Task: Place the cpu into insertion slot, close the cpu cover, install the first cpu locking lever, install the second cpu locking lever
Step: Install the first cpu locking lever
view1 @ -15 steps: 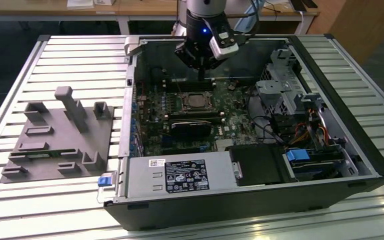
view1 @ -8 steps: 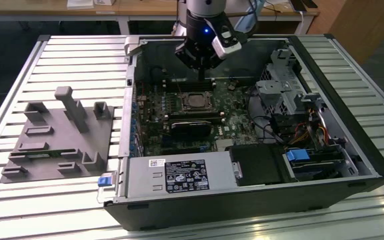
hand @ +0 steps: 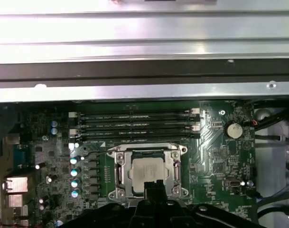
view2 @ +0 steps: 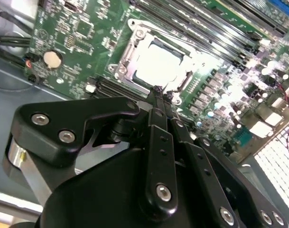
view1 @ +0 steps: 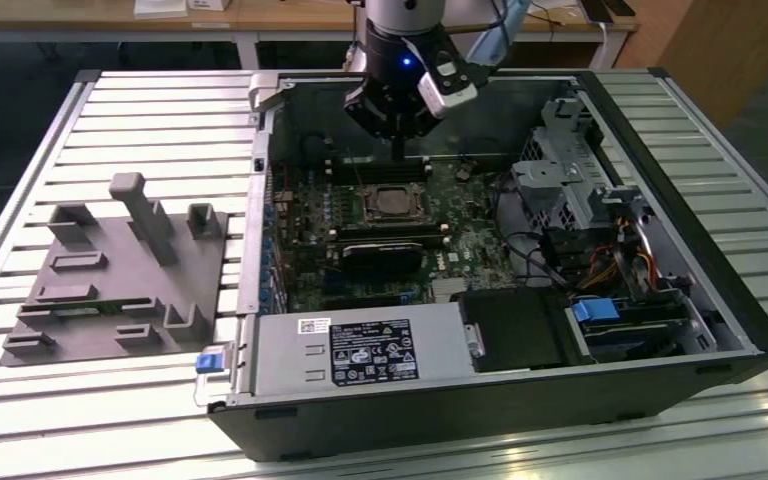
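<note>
- Setup: open computer case [view1: 728,268] lies on its side on the slatted counter [view1: 157,120]. A grey moulded fixture [view1: 117,270] sits on the counter at the exterior view's left, well apart from the work area.
- The arm [view1: 404,55] hangs over the case interior. Its jaws point down at the green circuit board [hand: 206,156].
- Jaws: closed, the two thin fingers [view2: 156,102] pressed together into one narrow blade, with nothing held between them.
- The cpu [hand: 146,171] is seated in the insertion slot [hand: 116,173], dull silver top facing up. It lies flat and square to the rim.
- The cpu cover [hand: 175,164] is down over the cpu, and the chip's top shows through its window.
- Fingertip position: in the second wrist view the tips sit at the socket's edge, just beside the cover frame. I cannot tell whether they touch it. In the exterior view the tips hang above the memory slots [view1: 384,165], near the socket.
- Locking levers: I cannot tell their state.
- Other: a coin cell [hand: 234,129] sits on the board beside the socket. The power supply box [view1: 357,350] is at the case's near end.
</note>
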`<state>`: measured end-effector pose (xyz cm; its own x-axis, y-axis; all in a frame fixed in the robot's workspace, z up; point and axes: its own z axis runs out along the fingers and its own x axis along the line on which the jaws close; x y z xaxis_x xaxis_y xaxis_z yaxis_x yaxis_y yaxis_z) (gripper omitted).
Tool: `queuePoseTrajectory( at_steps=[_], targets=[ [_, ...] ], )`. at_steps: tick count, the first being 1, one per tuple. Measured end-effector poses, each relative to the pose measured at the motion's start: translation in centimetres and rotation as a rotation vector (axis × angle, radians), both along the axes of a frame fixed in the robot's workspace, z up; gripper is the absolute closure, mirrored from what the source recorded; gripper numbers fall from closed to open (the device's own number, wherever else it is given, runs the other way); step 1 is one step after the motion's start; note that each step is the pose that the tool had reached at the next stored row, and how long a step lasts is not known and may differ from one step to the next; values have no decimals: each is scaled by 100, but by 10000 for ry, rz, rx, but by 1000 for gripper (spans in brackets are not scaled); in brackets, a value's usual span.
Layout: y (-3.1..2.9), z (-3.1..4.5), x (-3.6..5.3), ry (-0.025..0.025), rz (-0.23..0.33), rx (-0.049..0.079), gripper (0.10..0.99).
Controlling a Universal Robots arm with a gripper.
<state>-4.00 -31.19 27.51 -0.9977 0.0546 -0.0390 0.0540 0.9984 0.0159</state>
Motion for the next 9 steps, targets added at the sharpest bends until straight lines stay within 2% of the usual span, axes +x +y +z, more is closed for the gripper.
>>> queuePoseTrajectory(
  at_steps=[6, 9],
  targets=[
    [1, -8, -197, -1, 2, 0, 973],
    [1, -20, -251, -1, 8, 0, 973]
  ],
)
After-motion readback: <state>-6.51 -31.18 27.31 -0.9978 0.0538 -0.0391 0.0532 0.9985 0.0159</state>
